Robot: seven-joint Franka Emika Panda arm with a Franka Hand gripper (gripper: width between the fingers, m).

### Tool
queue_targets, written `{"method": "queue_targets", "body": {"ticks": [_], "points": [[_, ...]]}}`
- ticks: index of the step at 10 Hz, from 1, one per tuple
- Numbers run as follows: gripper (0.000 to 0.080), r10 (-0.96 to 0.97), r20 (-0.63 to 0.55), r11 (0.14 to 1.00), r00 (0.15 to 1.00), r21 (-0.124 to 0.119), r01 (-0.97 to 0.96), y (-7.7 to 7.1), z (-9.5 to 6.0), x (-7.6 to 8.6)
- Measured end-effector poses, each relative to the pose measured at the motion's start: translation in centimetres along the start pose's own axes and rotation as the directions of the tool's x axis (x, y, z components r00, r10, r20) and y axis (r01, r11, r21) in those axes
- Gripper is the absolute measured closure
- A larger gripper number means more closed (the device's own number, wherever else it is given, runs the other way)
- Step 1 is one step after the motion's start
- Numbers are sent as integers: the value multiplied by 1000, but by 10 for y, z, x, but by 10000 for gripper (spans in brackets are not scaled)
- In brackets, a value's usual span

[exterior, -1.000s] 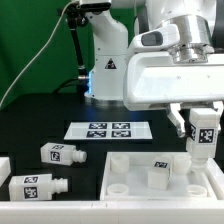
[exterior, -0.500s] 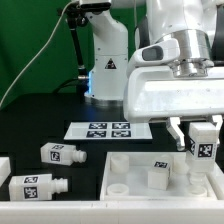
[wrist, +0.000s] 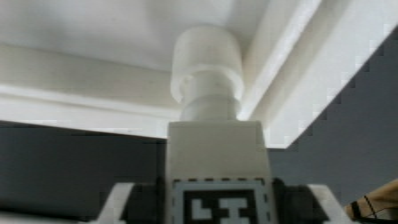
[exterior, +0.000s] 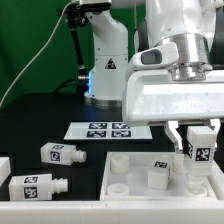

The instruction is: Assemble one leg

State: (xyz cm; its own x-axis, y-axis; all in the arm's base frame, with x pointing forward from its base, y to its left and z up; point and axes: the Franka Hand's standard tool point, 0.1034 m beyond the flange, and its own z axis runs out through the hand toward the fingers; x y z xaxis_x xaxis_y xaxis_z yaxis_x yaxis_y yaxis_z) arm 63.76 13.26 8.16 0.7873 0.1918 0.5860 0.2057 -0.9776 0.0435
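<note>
My gripper (exterior: 200, 150) is shut on a white leg (exterior: 201, 152) with a black-and-white tag, held upright over the right part of the large white square panel (exterior: 128, 178). In the wrist view the leg (wrist: 210, 110) runs from between my fingers (wrist: 128, 203), its stub end pointing at the panel's raised rim corner (wrist: 294, 60). I cannot tell if the stub touches the panel. Another leg (exterior: 158, 172) lies on the panel. Two more legs (exterior: 60, 153) (exterior: 40, 185) lie on the table at the exterior view's left.
The marker board (exterior: 108, 129) lies behind the panel. The robot base (exterior: 105, 60) stands at the back. A white part (exterior: 4, 166) sits at the exterior view's left edge. A green backdrop is behind.
My gripper with the leg has moved down toward the panel.
</note>
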Motion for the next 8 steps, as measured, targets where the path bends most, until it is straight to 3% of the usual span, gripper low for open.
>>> {"method": "queue_targets", "body": {"ticks": [4,8], "points": [[518,-2,-22,1000,1000,-1,2,-3,1,1],[518,-3,1,1000,1000,-2,3,-1,9,-9]]}}
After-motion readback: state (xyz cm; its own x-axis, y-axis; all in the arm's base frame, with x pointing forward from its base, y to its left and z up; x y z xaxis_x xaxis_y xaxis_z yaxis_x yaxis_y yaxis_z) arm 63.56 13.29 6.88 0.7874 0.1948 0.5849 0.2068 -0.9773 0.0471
